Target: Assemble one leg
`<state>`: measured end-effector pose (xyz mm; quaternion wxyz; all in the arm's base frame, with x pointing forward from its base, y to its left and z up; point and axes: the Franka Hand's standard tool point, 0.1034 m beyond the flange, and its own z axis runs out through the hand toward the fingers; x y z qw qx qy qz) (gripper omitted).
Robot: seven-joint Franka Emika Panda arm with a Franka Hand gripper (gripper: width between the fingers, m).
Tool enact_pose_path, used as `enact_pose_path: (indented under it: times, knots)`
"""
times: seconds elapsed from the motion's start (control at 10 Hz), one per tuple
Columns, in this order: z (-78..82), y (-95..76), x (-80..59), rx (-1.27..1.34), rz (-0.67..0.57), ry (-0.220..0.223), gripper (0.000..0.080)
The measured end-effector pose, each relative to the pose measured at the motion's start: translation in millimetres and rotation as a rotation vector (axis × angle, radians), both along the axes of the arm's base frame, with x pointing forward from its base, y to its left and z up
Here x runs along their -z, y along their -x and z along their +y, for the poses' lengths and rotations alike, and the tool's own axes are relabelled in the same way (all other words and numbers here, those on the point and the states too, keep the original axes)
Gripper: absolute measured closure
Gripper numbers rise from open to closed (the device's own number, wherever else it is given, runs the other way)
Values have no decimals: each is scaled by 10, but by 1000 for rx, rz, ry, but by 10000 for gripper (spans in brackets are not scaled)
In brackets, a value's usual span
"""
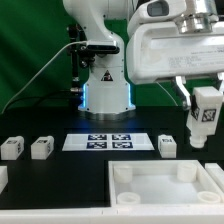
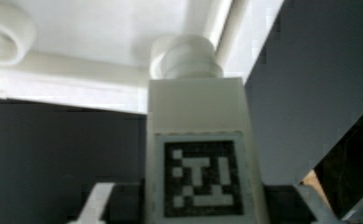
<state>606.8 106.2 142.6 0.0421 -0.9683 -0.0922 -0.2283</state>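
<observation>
Panel [image 1: 150, 172] sits closest to camera, flat on the worktop [image 1: 60, 190]. Above its far corner, on the exterior view's right, your tool [image 1: 205, 108] is clamped on the leg [image 1: 204, 126]. It hangs clear of the worktop, long axis vertical, tag facing out. In the wrist view its round tip points down beside a socket [image 2: 7, 40], not over it, so you'll likely need to shift across before lowering.

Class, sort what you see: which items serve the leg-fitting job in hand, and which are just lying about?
In use: gripper, shut on the small white plastic tagged leg; large white square socketed panel.
Lying about: three spare small white legs; thin flat white marker board.
</observation>
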Motion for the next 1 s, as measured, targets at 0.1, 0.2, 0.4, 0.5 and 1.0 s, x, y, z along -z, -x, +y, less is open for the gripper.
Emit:
enact_pose_path:
  times: [0.1, 0.2, 0.4, 0.5, 1.0]
  knots:
    - [12, -93, 72, 5, -24, -5, 506]
    - [42, -142, 156, 26, -48, -20, 506]
    - [158, -162, 243, 38, -74, -38, 506]
    - [141, -166, 238, 37, -75, -35, 506]
    - [34, -160, 289, 31, -136, -19, 506]
